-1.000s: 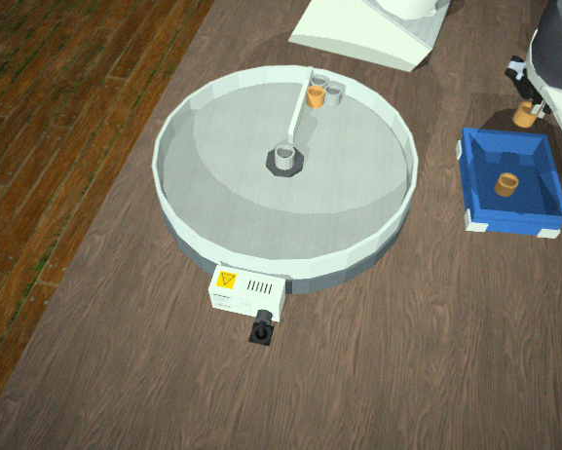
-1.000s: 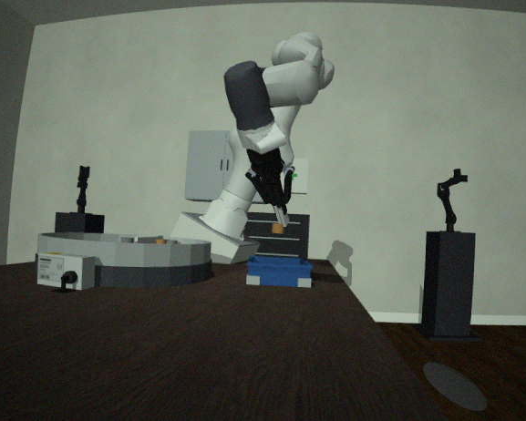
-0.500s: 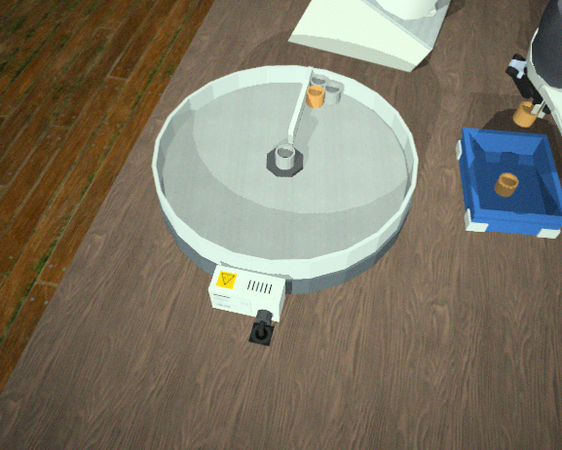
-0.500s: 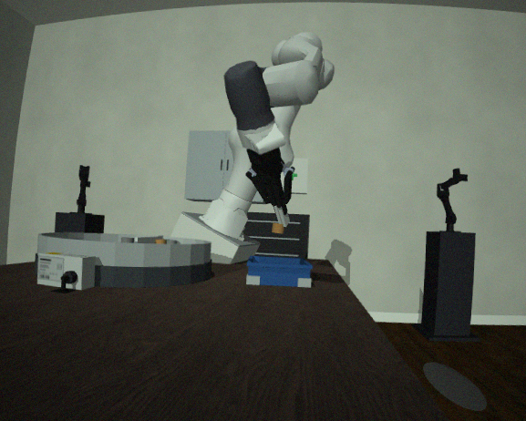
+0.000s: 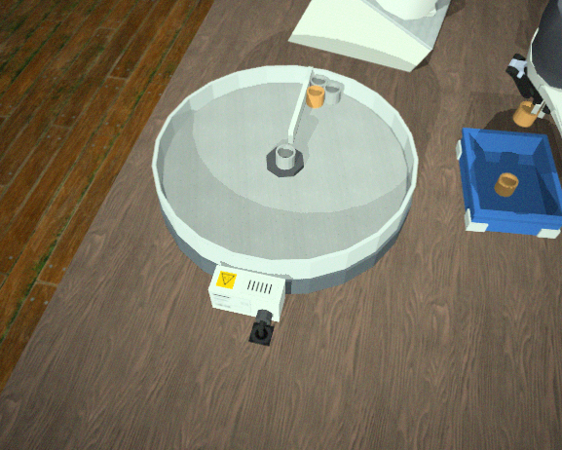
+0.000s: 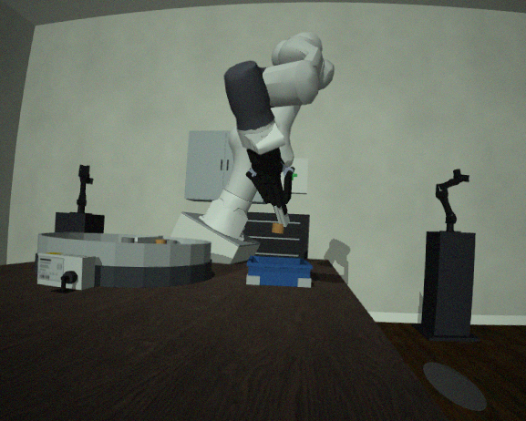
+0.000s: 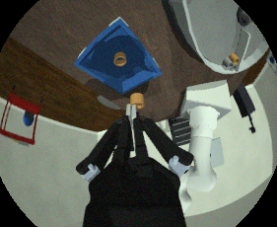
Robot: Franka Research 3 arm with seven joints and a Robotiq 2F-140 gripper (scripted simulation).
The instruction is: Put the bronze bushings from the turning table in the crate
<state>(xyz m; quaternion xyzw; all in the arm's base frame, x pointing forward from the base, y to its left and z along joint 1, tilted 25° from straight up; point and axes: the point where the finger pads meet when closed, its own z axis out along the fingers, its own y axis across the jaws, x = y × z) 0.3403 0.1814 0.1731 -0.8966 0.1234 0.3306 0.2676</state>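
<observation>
My gripper (image 5: 540,110) (image 6: 283,220) (image 7: 132,109) is shut on the wall of a bronze bushing (image 5: 523,116) (image 6: 277,228) (image 7: 137,101), held in the air above the back edge of the blue crate (image 5: 511,223) (image 6: 278,275) (image 7: 140,81). Another bronze bushing (image 5: 505,188) (image 7: 120,63) is inside the crate. On the turning table (image 5: 224,195) (image 6: 164,255), a bronze bushing (image 5: 315,101) (image 6: 160,241) (image 7: 234,59) stands by the bar, close to two steel bushings, one nearer (image 5: 333,95) and one partly hidden behind. A grey, bushing-like ring (image 5: 285,162) stands on the dark hub.
The white bar (image 5: 299,109) runs from near the hub to the turning table's raised rim. A white box (image 5: 245,303) (image 6: 66,272) with a black knob sits at its front. The arm's pale base (image 5: 360,41) (image 6: 210,241) is behind, between turning table and crate.
</observation>
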